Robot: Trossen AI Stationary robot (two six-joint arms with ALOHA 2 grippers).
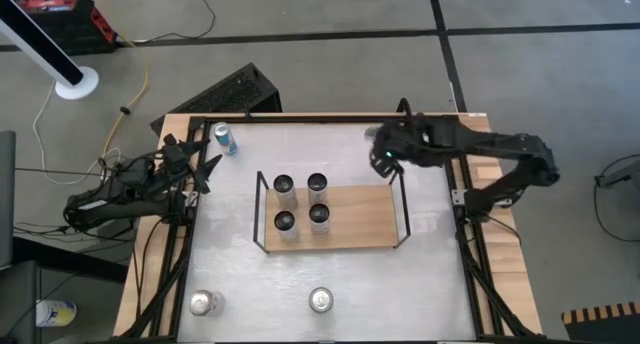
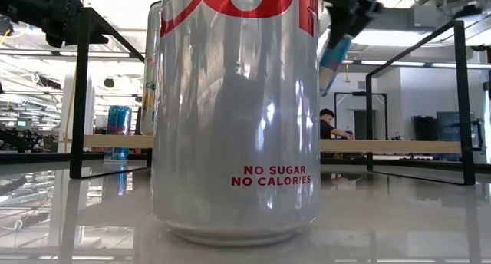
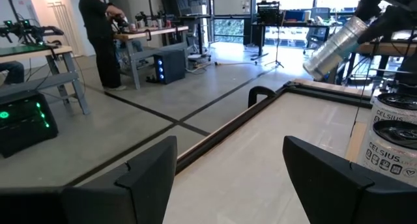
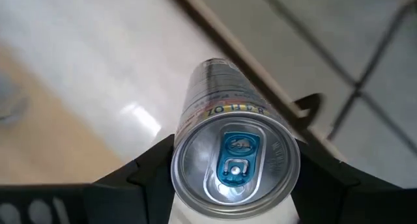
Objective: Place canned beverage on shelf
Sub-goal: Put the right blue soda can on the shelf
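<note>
The shelf [image 1: 352, 216], a light-wood board in a black wire frame, stands mid-table with several cans [image 1: 300, 204] upright on its left half. My right gripper [image 1: 385, 152] hangs over the table beyond the shelf's far right corner, shut on a slim silver-and-blue can [image 4: 234, 162], which also shows tilted in the low view [image 2: 335, 61] and the left wrist view [image 3: 335, 48]. My left gripper [image 3: 228, 165] waits open at the table's left edge [image 1: 208, 169], holding nothing. My right gripper pinches the can's side wall near its top end [image 4: 179, 152] between its two fingers, one on each side. The can lies along the fingers, its lid facing the wrist and its bottom pointing away. It is lifted clear of table and shelf, tilted with the bottom lower.
A blue can [image 1: 225, 139] stands on the table at the far left. Two silver cans stand near the front edge [image 1: 205, 302] [image 1: 320, 300]; the second fills the low view [image 2: 238, 110]. The shelf's right half is bare wood. A person stands in the room beyond [image 3: 98, 35].
</note>
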